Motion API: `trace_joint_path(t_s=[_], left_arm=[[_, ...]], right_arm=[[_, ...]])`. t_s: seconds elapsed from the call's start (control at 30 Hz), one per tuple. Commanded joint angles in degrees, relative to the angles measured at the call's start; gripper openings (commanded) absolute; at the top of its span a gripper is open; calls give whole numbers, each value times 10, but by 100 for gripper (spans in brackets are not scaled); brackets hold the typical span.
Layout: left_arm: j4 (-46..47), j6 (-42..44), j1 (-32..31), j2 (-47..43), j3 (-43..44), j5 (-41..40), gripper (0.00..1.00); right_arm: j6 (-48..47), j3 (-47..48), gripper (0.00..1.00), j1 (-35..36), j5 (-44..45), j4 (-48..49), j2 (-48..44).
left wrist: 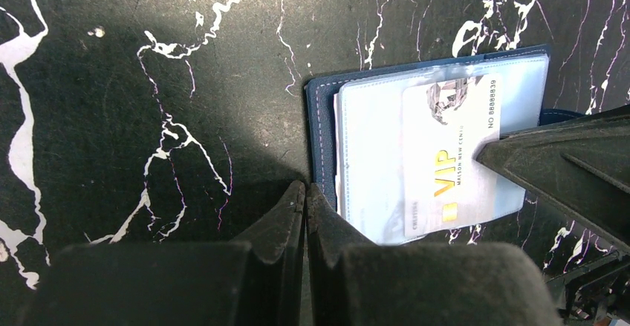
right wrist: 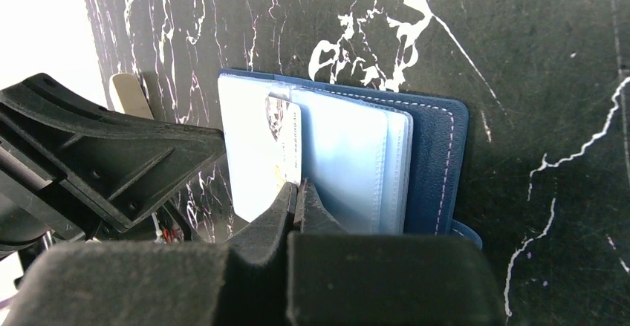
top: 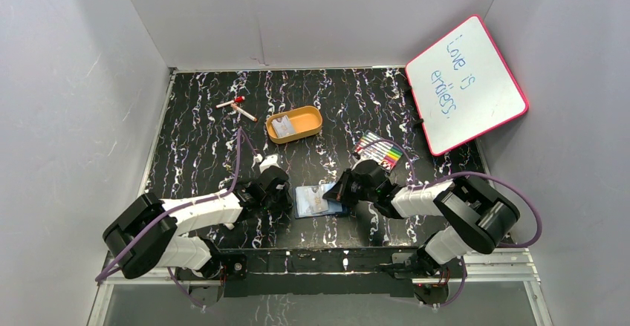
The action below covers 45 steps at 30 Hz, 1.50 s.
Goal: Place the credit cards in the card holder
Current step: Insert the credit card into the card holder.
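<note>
One credit card on card holder, second card in orange tray, left fingers shut on card holder's edge, right fingers shut on credit card's edge

right gripper: closed, tips at credit card | card holder: lying open

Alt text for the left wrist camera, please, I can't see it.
A VIP credit card lies on the open navy card holder's clear sleeves, the right gripper's tip on its edge. The left gripper, shut, sits at the holder's near corner on the marbled table.
</note>
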Motion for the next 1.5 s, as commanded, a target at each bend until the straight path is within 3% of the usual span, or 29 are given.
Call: trace_joint_path(t_s=[0.0, 0.53, 0.73, 0.9, 1.47], left_arm=[[-24, -4, -1, 16, -17, 9, 1], [-4, -2, -1, 15, -18, 13, 1], [-7, -1, -1, 11, -18, 10, 1], [-4, -1, -1, 11, -18, 10, 1], [34, 0, -1, 14, -19, 37, 1]], right_arm=[[7, -13, 0, 10, 25, -5, 17], [-5, 33, 0, 44, -2, 6, 49], [-11, 33, 27, 44, 4, -11, 27], [-17, 36, 40, 45, 0, -20, 17], [-30, 82, 44, 61, -44, -11, 53]])
